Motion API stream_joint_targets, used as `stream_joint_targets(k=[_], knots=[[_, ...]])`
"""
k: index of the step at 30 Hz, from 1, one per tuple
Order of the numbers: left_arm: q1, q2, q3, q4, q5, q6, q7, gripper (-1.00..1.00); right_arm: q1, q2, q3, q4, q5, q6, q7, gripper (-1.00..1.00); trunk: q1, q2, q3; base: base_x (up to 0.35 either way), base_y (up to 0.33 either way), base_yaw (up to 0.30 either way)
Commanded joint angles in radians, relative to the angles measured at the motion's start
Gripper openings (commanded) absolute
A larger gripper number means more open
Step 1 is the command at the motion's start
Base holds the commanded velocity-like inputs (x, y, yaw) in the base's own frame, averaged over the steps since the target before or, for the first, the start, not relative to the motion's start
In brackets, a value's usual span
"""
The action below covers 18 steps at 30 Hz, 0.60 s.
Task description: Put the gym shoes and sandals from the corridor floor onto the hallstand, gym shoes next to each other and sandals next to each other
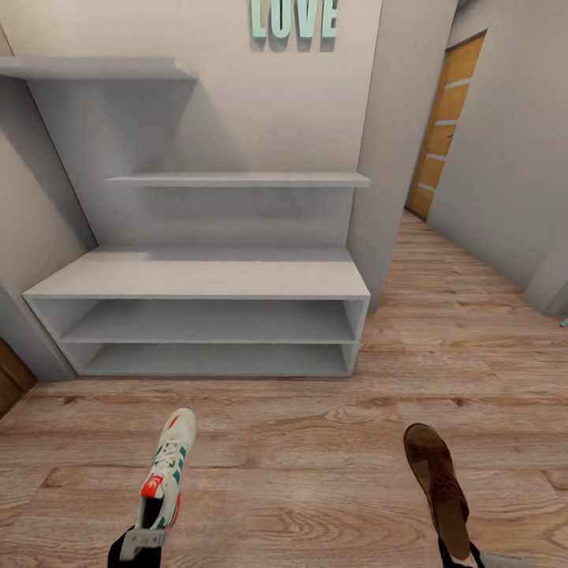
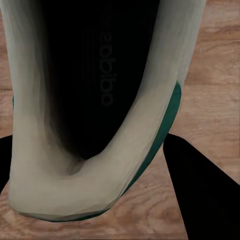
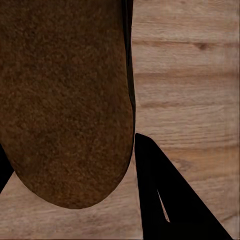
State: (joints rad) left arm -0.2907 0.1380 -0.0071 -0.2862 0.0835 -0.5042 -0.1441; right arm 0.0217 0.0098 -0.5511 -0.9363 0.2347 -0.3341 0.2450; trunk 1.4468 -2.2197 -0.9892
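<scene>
The left gripper (image 1: 138, 546) is cut off by the bottom edge of the head view, its fingers behind the sneaker's (image 1: 166, 472) heel. The right gripper (image 1: 461, 556) is likewise cropped at the lower right, under the sandal (image 1: 439, 489). In the left wrist view the sneaker (image 2: 90, 110) runs off the top edge, its insole lettering dim. The sandal (image 3: 62, 100) overflows the right wrist view's top and left. The wall letters (image 1: 293, 19) are clipped at the top.
</scene>
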Motion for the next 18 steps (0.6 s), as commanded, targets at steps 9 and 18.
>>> stream_joint_targets(k=[9,18], knots=[[-0.214,-0.061,-0.002,-0.13,0.007,0.433,0.064,-1.0,0.0,-0.046,-0.134,-0.037,0.003,0.025,0.005,-1.0,0.0,0.0,-0.001,0.0,0.0,0.0],[-0.455,-0.058,-0.008,-0.207,-0.005,0.821,0.058,-1.0,-0.003,-0.082,-0.19,-0.078,0.003,0.215,0.006,-1.0,0.0,0.0,-0.001,0.0,0.0,0.0]])
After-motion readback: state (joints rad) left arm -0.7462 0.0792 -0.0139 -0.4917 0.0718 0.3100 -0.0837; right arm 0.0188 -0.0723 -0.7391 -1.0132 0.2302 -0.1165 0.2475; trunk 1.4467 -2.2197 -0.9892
